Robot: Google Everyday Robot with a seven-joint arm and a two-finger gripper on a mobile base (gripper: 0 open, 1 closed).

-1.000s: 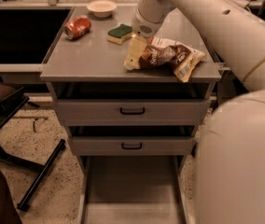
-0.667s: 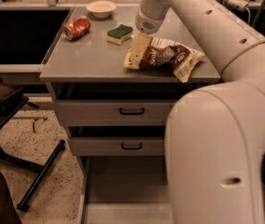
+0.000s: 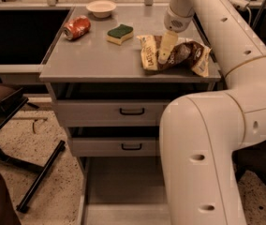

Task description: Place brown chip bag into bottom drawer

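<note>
The brown chip bag (image 3: 189,54) lies crinkled on the right part of the grey cabinet top (image 3: 95,60), with its cream end to the left. My gripper (image 3: 165,54) comes down from the white arm and rests on the bag's left-middle part, touching it. The bottom drawer (image 3: 123,186) is pulled out below, and its flat grey floor shows with nothing on it. My arm's large lower link hides the drawer's right side.
A red soda can (image 3: 77,27) lies on its side at the top's left. A green-and-yellow sponge (image 3: 120,33) and a small white bowl (image 3: 101,7) sit nearby. Two upper drawers with black handles (image 3: 132,111) are slightly open. A dark stand (image 3: 11,125) is at the left.
My gripper has moved right, from the bag's left end toward its middle. The bag has shifted a little to the right with it. The arm's lower link now fills more of the right foreground.
</note>
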